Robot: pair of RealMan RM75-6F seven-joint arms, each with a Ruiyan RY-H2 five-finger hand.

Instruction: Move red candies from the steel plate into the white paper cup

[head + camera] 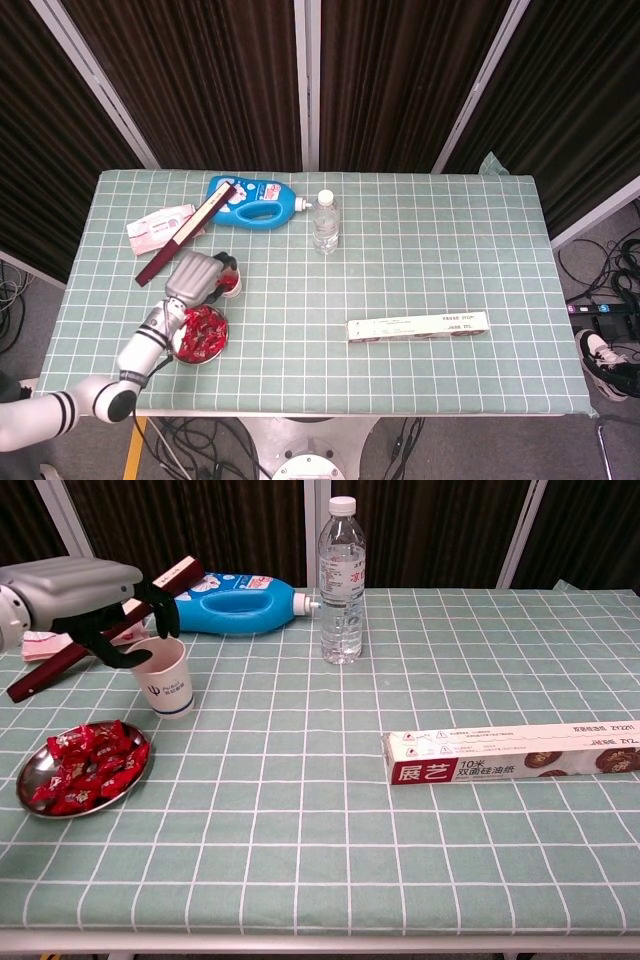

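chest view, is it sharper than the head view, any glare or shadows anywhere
Chest view: sharp and close, with print on the white paper cup and the foil box readable; soft highlights on the water bottle, and the steel plate rim shines faintly. Head view: farther off, so the same labels are too small to read; lighting is even, shadows are faint, and the curtains behind are very dark.

- The steel plate sits near the table's front-left edge, candies heaped on it;
- the paper cup stands just behind the plate, the left hand above and left of its rim;
- behind the cup lie a long box and a detergent bottle on its side; a water bottle stands to their right;
- a foil box lies lengthwise at the right.
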